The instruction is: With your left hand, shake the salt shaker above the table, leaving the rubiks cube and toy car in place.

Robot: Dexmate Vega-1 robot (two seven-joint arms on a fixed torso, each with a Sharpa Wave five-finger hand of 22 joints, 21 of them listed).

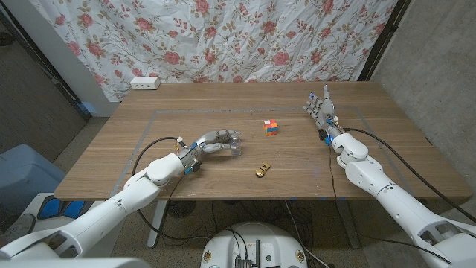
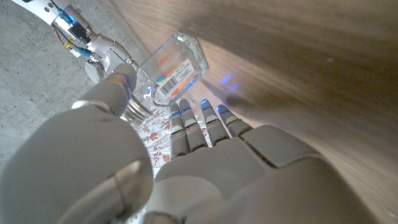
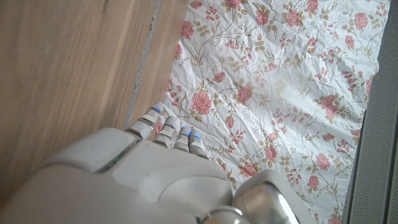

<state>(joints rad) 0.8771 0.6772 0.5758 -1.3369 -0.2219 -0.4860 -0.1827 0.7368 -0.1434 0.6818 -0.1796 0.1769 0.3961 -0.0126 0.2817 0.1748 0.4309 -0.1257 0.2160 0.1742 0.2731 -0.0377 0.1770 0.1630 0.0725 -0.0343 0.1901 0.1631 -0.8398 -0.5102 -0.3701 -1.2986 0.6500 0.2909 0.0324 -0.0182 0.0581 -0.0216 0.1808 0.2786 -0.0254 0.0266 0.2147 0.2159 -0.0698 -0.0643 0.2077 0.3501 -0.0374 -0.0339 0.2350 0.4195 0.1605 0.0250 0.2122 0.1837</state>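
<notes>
My left hand reaches over the middle of the table and is open around the salt shaker, a clear glass jar. In the left wrist view the salt shaker stands upright, with its metal cap on top, between the thumb and the fingers. I cannot tell whether it is touching the wood. The rubiks cube sits just right of it. The small yellow toy car stands nearer the front edge. My right hand stands upright at the right, open and holding nothing.
A white power strip lies at the table's back left edge. A floral curtain hangs behind the table. A thin taped outline marks the work area. A blue bin stands on the floor at the left.
</notes>
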